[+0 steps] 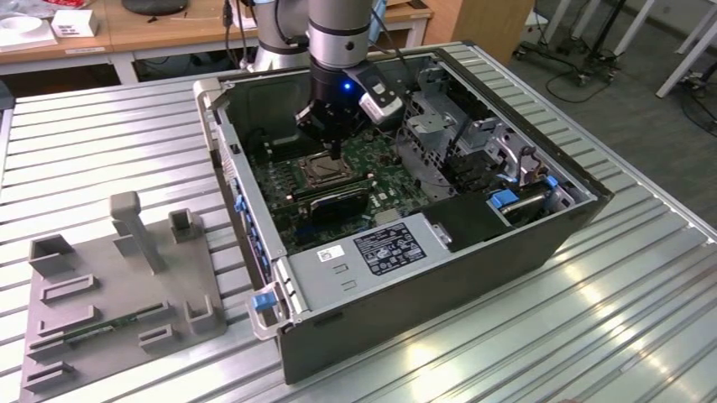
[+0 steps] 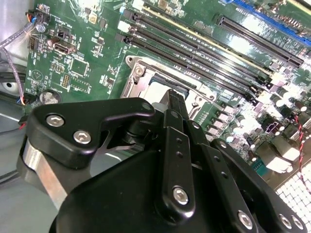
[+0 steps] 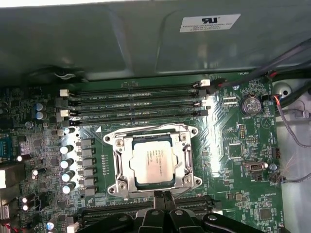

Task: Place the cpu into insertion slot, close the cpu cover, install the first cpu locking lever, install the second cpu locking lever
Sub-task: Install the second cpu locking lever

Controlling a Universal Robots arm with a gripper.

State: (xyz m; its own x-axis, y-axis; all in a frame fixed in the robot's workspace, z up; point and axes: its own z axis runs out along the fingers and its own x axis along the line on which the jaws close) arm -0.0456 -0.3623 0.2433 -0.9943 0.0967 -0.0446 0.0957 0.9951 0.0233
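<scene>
My jaws (image 3: 163, 196) look pressed together on nothing, poised just over the socket edge, the cpu (image 3: 152, 162) already seated flat in its slot on the motherboard (image 3: 228, 145), top face up, square so no long axis, the cpu cover (image 3: 187, 160) framing it closed.

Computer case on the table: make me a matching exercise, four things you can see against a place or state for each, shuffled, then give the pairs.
Things:
1. chip
2. metal frame
3. gripper
4. grey holder

Places or states:
A. on the table outside the computer case, at the exterior view's left
B. lying flat around the chip
C. sitting in the socket on the green board
D. over the board, just beside the socket

Pairs: 1-C, 2-B, 3-D, 4-A
</scene>
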